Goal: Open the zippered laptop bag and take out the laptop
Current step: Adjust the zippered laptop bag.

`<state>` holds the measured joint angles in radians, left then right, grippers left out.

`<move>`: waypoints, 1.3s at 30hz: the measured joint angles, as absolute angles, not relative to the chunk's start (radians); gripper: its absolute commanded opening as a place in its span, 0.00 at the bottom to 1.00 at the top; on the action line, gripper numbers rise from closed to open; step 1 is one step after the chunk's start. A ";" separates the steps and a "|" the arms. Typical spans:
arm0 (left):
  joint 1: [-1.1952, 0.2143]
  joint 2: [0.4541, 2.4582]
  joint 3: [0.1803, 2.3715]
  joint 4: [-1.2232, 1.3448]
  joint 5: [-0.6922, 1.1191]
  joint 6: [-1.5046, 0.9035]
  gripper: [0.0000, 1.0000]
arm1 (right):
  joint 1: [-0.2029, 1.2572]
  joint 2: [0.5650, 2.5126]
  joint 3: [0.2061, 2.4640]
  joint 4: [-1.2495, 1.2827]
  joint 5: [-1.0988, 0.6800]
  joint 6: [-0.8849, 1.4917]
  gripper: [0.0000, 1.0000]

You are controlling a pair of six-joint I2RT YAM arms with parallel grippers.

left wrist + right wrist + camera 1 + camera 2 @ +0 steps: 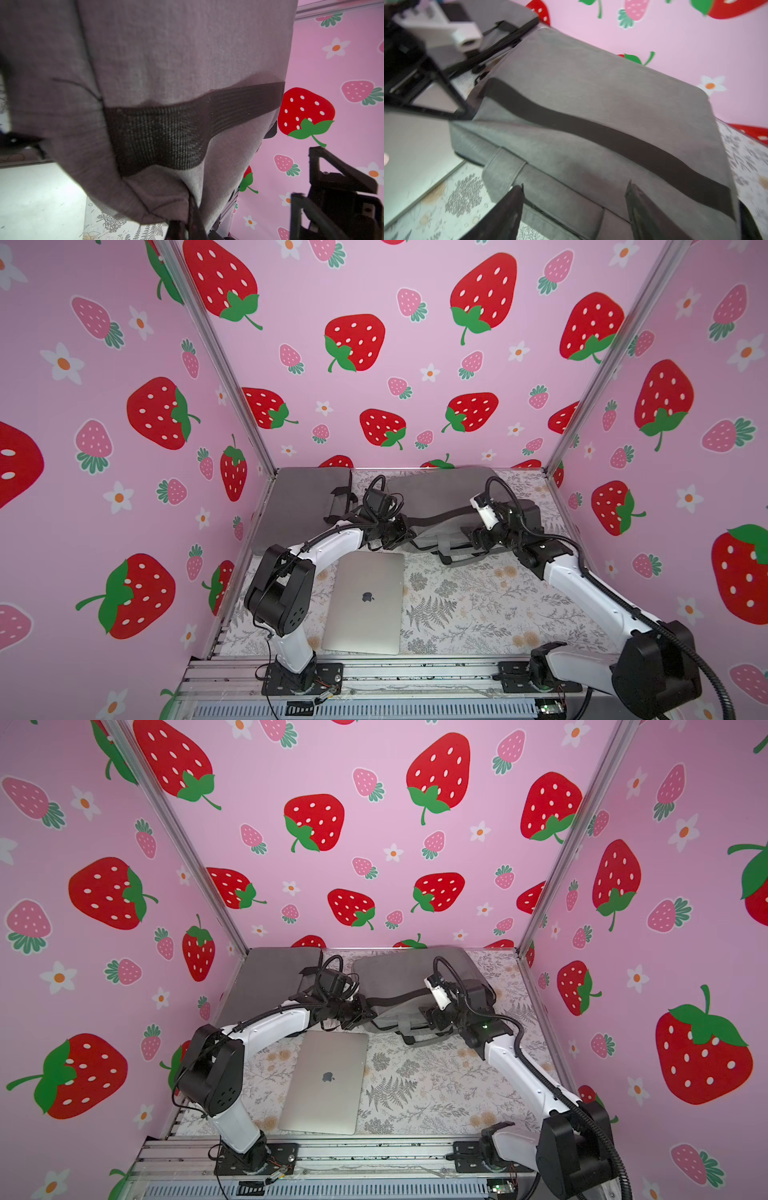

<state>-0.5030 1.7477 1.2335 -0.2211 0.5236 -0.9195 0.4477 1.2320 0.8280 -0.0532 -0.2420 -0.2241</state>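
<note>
Right wrist view: right tool spread, jaws apart over the near edge of the grey laptop bag, gripping nothing.
Left tool: pressed together at the bag's left end; it pinches the bag's fabric.
Laptop: out of the bag, flat on the worktop, lower centre in both top views, long axis up-frame, nearer the left arm.

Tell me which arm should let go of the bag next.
Left, likely: the left gripper is shut on a corner of the laptop bag; the right gripper stands open, holding nothing.
</note>
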 measured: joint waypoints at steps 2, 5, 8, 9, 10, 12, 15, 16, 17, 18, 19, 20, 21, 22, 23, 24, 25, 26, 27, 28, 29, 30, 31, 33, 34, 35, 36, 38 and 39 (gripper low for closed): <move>-0.501 1.748 1.257 -0.259 0.517 -0.888 0.00 | 0.489 1.254 0.815 -0.030 -0.252 -0.297 0.85; -0.499 1.748 1.286 -0.301 0.507 -0.844 0.00 | 0.554 1.299 0.814 0.007 -0.244 -0.403 0.87; -0.491 1.748 1.293 -0.317 0.508 -0.822 0.00 | 0.625 1.353 0.827 0.022 -0.207 -0.514 0.87; -0.488 1.748 1.293 -0.321 0.508 -0.815 0.00 | 0.646 1.380 0.838 0.026 -0.190 -0.550 0.87; -0.485 1.748 1.293 -0.325 0.508 -0.810 0.00 | 0.664 1.407 0.849 0.028 -0.174 -0.585 0.86; -0.479 1.748 1.294 -0.331 0.509 -0.804 0.00 | 0.687 1.449 0.867 0.030 -0.151 -0.638 0.84; -0.470 1.748 1.293 -0.340 0.509 -0.793 0.02 | 0.698 1.498 0.894 0.030 -0.117 -0.699 0.76; -0.467 1.748 1.294 -0.341 0.510 -0.789 0.02 | 0.699 1.512 0.903 0.031 -0.105 -0.714 0.72; -0.465 1.748 1.294 -0.342 0.512 -0.786 0.03 | 0.699 1.523 0.913 0.032 -0.094 -0.727 0.68; -0.464 1.748 1.294 -0.342 0.514 -0.783 0.03 | 0.699 1.536 0.923 0.037 -0.084 -0.739 0.61; -0.463 1.748 1.294 -0.342 0.516 -0.781 0.04 | 0.701 1.547 0.932 0.041 -0.075 -0.753 0.55; -0.462 1.748 1.294 -0.342 0.517 -0.780 0.04 | 0.702 1.553 0.936 0.046 -0.068 -0.755 0.50; -0.461 1.748 1.294 -0.342 0.517 -0.780 0.04 | 0.703 1.559 0.940 0.051 -0.062 -0.766 0.42; -0.461 1.748 1.294 -0.342 0.517 -0.779 0.09 | 0.704 1.562 0.941 0.053 -0.059 -0.768 0.34; -0.459 1.748 1.294 -0.342 0.519 -0.779 0.11 | 0.704 1.562 0.941 0.053 -0.057 -0.770 0.28; -0.458 1.748 1.293 -0.342 0.524 -0.776 0.14 | 0.706 1.562 0.942 0.052 -0.055 -0.775 0.21; -0.454 1.747 1.294 -0.345 0.532 -0.771 0.16 | 0.707 1.562 0.942 0.051 -0.053 -0.778 0.14; -0.451 1.745 1.294 -0.348 0.535 -0.767 0.18 | 0.707 1.562 0.942 0.049 -0.053 -0.773 0.10; -0.448 1.740 1.293 -0.353 0.540 -0.756 0.21 | 0.707 1.562 0.942 0.047 -0.054 -0.772 0.05; -0.447 1.734 1.294 -0.362 0.539 -0.744 0.26 | 0.707 1.561 0.942 0.044 -0.056 -0.772 0.02; -0.447 1.725 1.295 -0.376 0.531 -0.730 0.30 | 0.707 1.559 0.942 0.042 -0.057 -0.766 0.01; -0.447 1.710 1.296 -0.393 0.516 -0.710 0.34 | 0.707 1.556 0.942 0.036 -0.060 -0.761 0.00; -0.447 1.688 1.297 -0.411 0.493 -0.691 0.39 | 0.704 1.555 0.944 0.028 -0.062 -0.755 0.00; -0.445 1.632 1.297 -0.434 0.454 -0.653 0.45 | 0.702 1.553 0.949 0.012 -0.070 -0.744 0.00; -0.441 1.597 1.297 -0.439 0.437 -0.634 0.47 | 0.700 1.552 0.953 0.001 -0.075 -0.736 0.00; -0.435 1.568 1.297 -0.443 0.422 -0.619 0.48 | 0.697 1.551 0.958 -0.008 -0.080 -0.731 0.00; -0.428 1.534 1.296 -0.448 0.401 -0.596 0.49 | 0.694 1.550 0.963 -0.017 -0.086 -0.724 0.00; -0.417 1.484 1.290 -0.445 0.363 -0.561 0.49 | 0.688 1.547 0.971 -0.029 -0.098 -0.707 0.00; -0.411 1.460 1.279 -0.443 0.341 -0.543 0.49 | 0.683 1.545 0.977 -0.039 -0.106 -0.699 0.00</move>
<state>-0.4114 1.4601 1.2793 -0.4435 0.3408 -0.5430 0.6834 1.5452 0.9768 -0.0391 -0.1059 -0.6994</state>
